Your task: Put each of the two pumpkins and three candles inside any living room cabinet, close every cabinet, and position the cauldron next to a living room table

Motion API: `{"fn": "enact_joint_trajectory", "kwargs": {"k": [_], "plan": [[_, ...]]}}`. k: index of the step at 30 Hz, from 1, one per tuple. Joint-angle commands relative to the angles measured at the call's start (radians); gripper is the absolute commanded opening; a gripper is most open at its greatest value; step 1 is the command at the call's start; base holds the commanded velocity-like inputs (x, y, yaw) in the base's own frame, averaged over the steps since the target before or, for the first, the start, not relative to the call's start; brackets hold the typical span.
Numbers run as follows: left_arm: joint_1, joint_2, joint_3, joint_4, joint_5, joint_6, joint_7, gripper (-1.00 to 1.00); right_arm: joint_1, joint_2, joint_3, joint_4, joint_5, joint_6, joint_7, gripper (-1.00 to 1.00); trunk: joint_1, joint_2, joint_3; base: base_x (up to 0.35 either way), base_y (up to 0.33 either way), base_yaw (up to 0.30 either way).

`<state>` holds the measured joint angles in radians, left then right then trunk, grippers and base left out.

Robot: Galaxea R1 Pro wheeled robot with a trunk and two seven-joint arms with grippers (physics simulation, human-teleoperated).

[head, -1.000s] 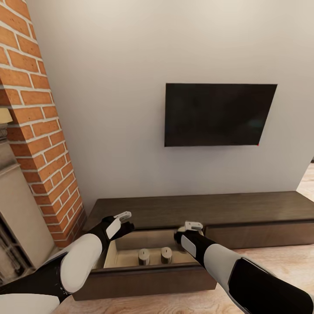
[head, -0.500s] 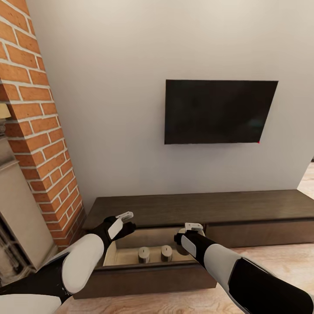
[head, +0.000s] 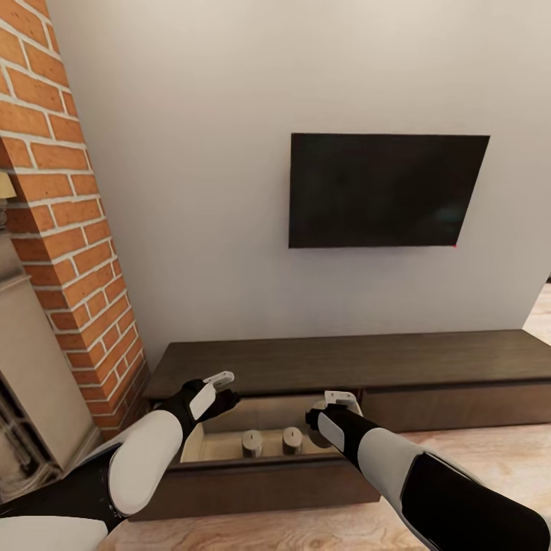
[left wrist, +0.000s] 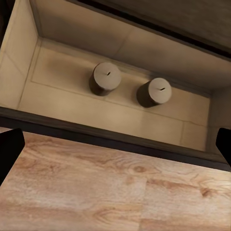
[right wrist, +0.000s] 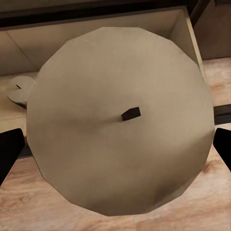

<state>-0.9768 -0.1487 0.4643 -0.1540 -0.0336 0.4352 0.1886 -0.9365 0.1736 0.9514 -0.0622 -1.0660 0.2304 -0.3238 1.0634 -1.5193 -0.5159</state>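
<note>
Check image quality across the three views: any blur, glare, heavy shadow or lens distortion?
Head view: sharp, flat even light, no glare on the TV; its top edge tilts, hinting wide-angle distortion. Left wrist view: crisp, two candles cast soft shadows on the drawer floor. Right wrist view: a third candle looms very close, edges faceted, not blurred.

Both arms forward — left end effector [head: 220, 380] open, right end effector [head: 339, 399] closed.

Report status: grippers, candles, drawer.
Right gripper carrying the third candle over the open drawer. Left gripper open, empty. Two candles upright inside, apart. Nothing in the way.
</note>
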Motion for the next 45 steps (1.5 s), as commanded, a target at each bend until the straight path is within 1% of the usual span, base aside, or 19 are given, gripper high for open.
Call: {"fn": "enact_joint_trajectory", "kwargs": {"k": [1, 8, 10, 12, 13, 14, 16, 17, 19, 22, 25, 30, 32, 38, 40, 42, 45], "plan": [[0.0, -0.001, 0.005, -0.002, -0.003, 0.006, 0.003, 1.0, -0.001, 0.0, 0.009, -0.002, -0.004, 0.006, -0.006, -1.0, 0.004, -0.008, -0.004, 0.0, 0.0, 0.0], [0.0, -0.002, 0.005, -0.002, -0.003, 0.007, 0.003, 1.0, -0.002, -0.001, 0.005, -0.007, -0.002, 0.012, -0.008, -1.0, 0.031, -0.057, -0.026, 0.0, 0.0, 0.0], [0.0, -0.002, 0.005, -0.002, -0.003, 0.007, 0.002, 1.0, -0.005, -0.006, 0.005, -0.009, -0.001, 0.034, -0.01, -1.0, 0.038, -0.071, -0.032, 0.0, 0.0, 0.0], [0.0, -0.002, 0.005, -0.002, -0.002, 0.007, 0.001, 1.0, -0.013, -0.014, 0.005, -0.017, -0.001, 0.105, -0.01, -1.0, 0.046, -0.085, -0.039, 0.0, 0.0, 0.0], [0.0, -0.002, 0.005, -0.002, -0.002, 0.007, 0.001, 1.0, -0.018, -0.017, 0.005, -0.021, 0.0, 0.128, -0.01, -1.0, 0.05, -0.092, -0.042, 0.0, 0.0, 0.0], [0.0, -0.002, 0.004, -0.003, -0.002, 0.008, 0.001, 1.0, -0.032, -0.025, 0.004, -0.031, 0.0, 0.17, -0.01, -1.0, 0.054, -0.099, -0.045, 0.0, 0.0, 0.0], [0.0, -0.002, 0.004, -0.003, -0.002, 0.008, 0.001, 1.0, -0.06, -0.039, 0.004, -0.049, 0.0, 0.218, -0.01, -1.0, 0.061, -0.113, -0.051, 0.0, 0.0, 0.0], [0.0, -0.002, 0.004, -0.004, -0.002, 0.008, 0.001, 1.0, -0.081, -0.049, 0.004, -0.058, 0.0, 0.238, -0.011, -1.0, 0.065, -0.12, -0.054, 0.0, 0.0, 0.0], [0.0, -0.002, 0.004, -0.004, -0.002, 0.009, 0.002, 1.0, -0.113, -0.06, 0.004, -0.066, 0.0, 0.26, -0.012, -1.0, 0.073, -0.134, -0.061, 0.0, 0.0, 0.0], [-0.001, -0.006, 0.004, -0.005, -0.002, 0.009, 0.007, 1.0, -0.162, -0.069, 0.004, -0.071, 0.0, 0.295, -0.014, -1.0, 0.084, -0.155, -0.07, 0.0, 0.0, 0.0], [0.0, -0.011, 0.004, -0.005, -0.002, 0.01, 0.008, 1.0, -0.211, -0.072, 0.004, -0.072, 0.0, 0.333, -0.015, -1.0, 0.096, -0.176, -0.079, 0.0, 0.0, 0.0], [0.0, -0.017, 0.004, -0.005, -0.002, 0.01, 0.021, 1.0, -0.267, -0.074, 0.004, -0.073, 0.0, 0.355, -0.015, -1.0, 0.115, -0.211, -0.095, 0.0, 0.0, 0.0], [0.0, -0.018, 0.004, -0.007, -0.002, 0.011, 0.024, 1.0, -0.275, -0.074, 0.004, -0.073, 0.0, 0.356, -0.015, -1.0, 0.123, -0.225, -0.101, 0.0, 0.0, 0.0], [0.0, -0.017, 0.003, -0.026, -0.002, 0.022, 0.029, 1.0, -0.283, -0.074, 0.003, -0.062, -0.002, 0.357, -0.015, -1.0, 0.146, -0.267, -0.12, 0.0, 0.0, 0.0], [0.0, -0.017, 0.005, -0.048, -0.002, 0.039, 0.031, 1.0, -0.284, -0.074, 0.001, -0.056, -0.003, 0.355, -0.015, -1.0, 0.153, -0.281, -0.126, 0.0, 0.0, 0.0], [0.0, -0.017, 0.005, -0.073, -0.002, 0.071, 0.033, 1.0, -0.284, -0.074, 0.0, -0.051, -0.005, 0.354, -0.015, -1.0, 0.161, -0.295, -0.133, 0.0, 0.0, 0.0], [0.0, -0.016, 0.005, -0.092, -0.002, 0.092, 0.035, 1.0, -0.284, -0.074, 0.0, -0.05, -0.006, 0.352, -0.014, -1.0, 0.173, -0.316, -0.142, 0.0, 0.0, 0.0]]}}
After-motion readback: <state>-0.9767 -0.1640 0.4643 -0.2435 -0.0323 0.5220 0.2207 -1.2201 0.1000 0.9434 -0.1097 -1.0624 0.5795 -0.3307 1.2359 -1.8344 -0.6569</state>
